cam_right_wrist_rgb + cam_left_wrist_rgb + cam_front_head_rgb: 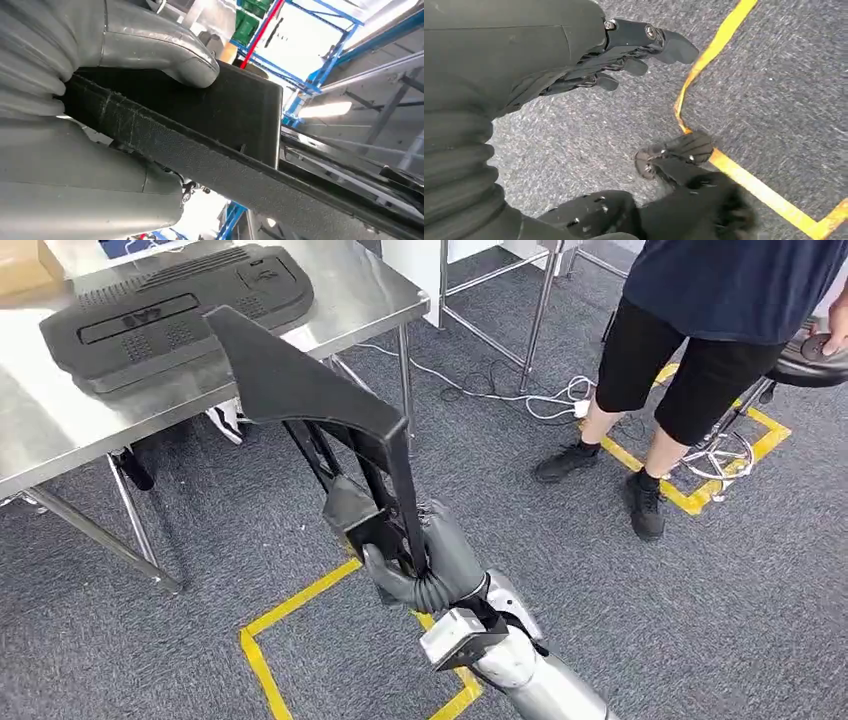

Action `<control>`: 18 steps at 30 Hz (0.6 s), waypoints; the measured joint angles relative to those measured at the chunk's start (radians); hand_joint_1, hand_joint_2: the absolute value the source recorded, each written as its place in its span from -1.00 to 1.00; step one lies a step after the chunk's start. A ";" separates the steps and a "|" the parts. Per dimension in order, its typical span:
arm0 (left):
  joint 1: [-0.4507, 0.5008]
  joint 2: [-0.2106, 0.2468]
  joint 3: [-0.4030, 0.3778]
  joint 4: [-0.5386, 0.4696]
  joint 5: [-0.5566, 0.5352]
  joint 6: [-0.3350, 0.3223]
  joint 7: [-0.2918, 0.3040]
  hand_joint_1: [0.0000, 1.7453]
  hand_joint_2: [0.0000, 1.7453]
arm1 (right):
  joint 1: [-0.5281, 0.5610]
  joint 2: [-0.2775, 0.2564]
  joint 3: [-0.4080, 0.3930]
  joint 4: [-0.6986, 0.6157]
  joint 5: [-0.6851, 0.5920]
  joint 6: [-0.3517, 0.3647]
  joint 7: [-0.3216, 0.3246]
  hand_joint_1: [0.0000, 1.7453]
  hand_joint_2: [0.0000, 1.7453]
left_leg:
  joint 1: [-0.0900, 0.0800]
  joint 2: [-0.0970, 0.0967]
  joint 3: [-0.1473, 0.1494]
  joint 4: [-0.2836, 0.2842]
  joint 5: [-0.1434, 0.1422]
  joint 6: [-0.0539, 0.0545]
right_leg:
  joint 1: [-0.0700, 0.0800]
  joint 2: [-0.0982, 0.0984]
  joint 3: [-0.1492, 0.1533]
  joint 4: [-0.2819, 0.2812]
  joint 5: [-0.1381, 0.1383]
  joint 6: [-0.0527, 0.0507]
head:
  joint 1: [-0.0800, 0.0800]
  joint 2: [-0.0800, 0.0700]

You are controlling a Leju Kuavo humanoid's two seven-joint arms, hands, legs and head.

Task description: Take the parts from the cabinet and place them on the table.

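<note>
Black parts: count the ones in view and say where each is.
2. One flat part lies on the steel table. The other part is held in the right hand, raised beside the table's front edge. More may lie outside the head view.

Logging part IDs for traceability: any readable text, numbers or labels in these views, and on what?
Flat black part on the steel table: raised characters in a recessed bar, upside down, too unclear to read.
Black part held in the right hand: no markings visible.
</note>
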 joint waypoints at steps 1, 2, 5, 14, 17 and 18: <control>-0.001 0.000 0.000 0.000 -0.001 0.000 0.000 -1.00 1.00 | -0.002 0.000 0.000 0.000 0.000 0.000 0.000 1.00 1.00 | -0.009 0.000 0.009 -0.017 -0.014 0.001 | 0.012 0.000 0.000 0.003 -0.005 0.008 | 0.001 0.000; -0.004 0.000 0.000 0.000 -0.002 0.000 0.000 -1.00 1.00 | -0.001 0.000 0.000 0.000 0.000 0.000 0.001 1.00 1.00 | -0.011 -0.002 0.007 -0.014 -0.017 0.005 | 0.009 -0.001 0.000 -0.003 -0.006 0.012 | 0.001 0.000; -0.003 -0.001 0.000 0.000 -0.005 -0.002 0.000 -1.00 1.00 | -0.001 0.001 0.000 0.000 0.000 0.001 0.002 1.00 1.00 | -0.004 -0.014 0.021 -0.026 -0.021 0.025 | 0.008 -0.004 0.007 0.001 -0.011 0.027 | 0.000 0.000; -0.002 -0.001 0.001 0.000 -0.008 -0.010 0.006 -1.00 1.00 | -0.006 -0.004 0.003 0.006 -0.001 0.005 0.002 1.00 1.00 | -0.002 -0.038 0.062 -0.028 -0.056 0.034 | 0.002 0.001 -0.142 0.096 0.040 0.064 | 0.005 0.000; -0.004 -0.002 0.001 0.000 -0.009 -0.011 0.006 -1.00 1.00 | -0.008 -0.004 0.003 0.007 -0.001 0.005 0.002 1.00 1.00 | -0.007 -0.044 0.066 -0.030 -0.069 0.018 | 0.013 0.002 -0.108 0.003 0.054 0.019 | 0.004 0.000; -0.003 -0.002 0.002 0.000 -0.009 -0.011 0.006 -1.00 1.00 | -0.007 -0.003 0.003 0.007 -0.001 0.005 0.002 1.00 1.00 | -0.007 -0.042 0.069 -0.030 -0.070 0.012 | 0.014 0.003 -0.101 0.001 0.067 0.013 | 0.002 0.000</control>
